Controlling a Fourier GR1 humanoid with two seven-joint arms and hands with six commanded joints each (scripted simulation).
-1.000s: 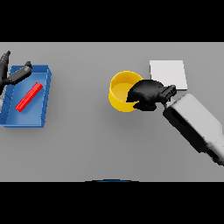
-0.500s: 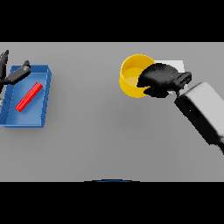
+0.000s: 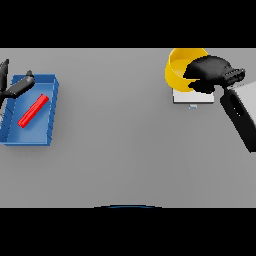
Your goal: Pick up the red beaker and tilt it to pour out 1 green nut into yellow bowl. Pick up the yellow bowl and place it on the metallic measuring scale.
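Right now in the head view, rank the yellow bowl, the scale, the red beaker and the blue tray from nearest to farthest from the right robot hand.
1. Yellow bowl: held in the right robot hand.
2. Scale: just below the bowl.
3. Red beaker: far across, lying in the tray.
4. Blue tray: around the beaker; too close to call between these two.

A blue tray [image 3: 52, 107] sits at the grey table's [image 3: 120, 150] left side (rim raised all round).

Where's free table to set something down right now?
Free: the wide grey table between blue tray and scale, plus the near edge. Crowded: far right, where right hand holds yellow bowl over the scale.
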